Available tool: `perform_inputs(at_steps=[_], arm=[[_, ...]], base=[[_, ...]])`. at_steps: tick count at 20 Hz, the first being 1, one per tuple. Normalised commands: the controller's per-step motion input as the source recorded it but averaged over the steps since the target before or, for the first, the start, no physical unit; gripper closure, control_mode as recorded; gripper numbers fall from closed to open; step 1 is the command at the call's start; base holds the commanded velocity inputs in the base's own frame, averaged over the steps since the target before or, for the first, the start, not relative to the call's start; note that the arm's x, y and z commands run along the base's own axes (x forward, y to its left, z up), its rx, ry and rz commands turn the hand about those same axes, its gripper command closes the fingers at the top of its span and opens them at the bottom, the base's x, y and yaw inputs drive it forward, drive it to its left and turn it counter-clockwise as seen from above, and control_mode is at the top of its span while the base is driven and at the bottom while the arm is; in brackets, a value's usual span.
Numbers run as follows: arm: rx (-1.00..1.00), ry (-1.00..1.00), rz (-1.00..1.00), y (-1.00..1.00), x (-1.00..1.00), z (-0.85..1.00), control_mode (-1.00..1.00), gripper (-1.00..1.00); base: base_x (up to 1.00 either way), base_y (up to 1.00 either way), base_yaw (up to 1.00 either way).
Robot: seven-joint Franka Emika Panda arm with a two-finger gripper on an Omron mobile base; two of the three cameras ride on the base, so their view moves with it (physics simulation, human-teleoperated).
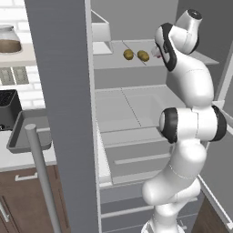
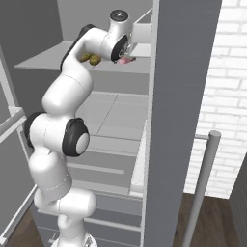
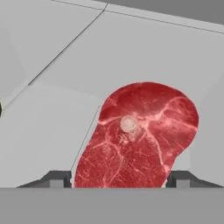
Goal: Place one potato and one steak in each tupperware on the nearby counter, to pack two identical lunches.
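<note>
A raw red steak (image 3: pixel 140 135) lies flat on the upper fridge shelf (image 1: pixel 113 61). My gripper (image 3: pixel 119 179) is down over it, one fingertip (image 3: pixel 59 179) against each side of the meat. From the right base view a pink edge of the steak (image 2: pixel 127 61) peeks out under my hand. Two brown potatoes (image 1: pixel 129 54) (image 1: pixel 143 56) rest on the same shelf just left of my hand. One dark grey tupperware (image 1: pixel 18 136) sits on the pale counter (image 1: pixel 18 159) left of the fridge.
The open grey fridge door (image 1: pixel 63 113) with its long bar handle (image 1: pixel 41 173) stands between the shelves and the counter. A black toaster (image 1: pixel 8 109) is behind the tray. Lower fridge shelves and drawers (image 1: pixel 132 159) lie beneath my arm.
</note>
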Motion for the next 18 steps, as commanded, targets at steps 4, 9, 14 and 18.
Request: perform_inputs(at_steps=[4,9,14,18], arm=[[-0.07,-0.05,0.08,0.12,0.13,-0.43,-1.0,1.0],[-0.02,-0.11,0.04,-0.12,-0.05,-0.19,-1.0,1.0],[0.04,-0.01,0.06,-0.31,-0.7,0.04,-1.0,1.0],[0.0,0.01,0.0,-0.05,-1.0,0.76,-1.0,1.0]], base=[[0.0,0.0,0.0],[0.0,0.0,0.0],[0.0,0.0,0.0],[0.0,0.0,0.0]])
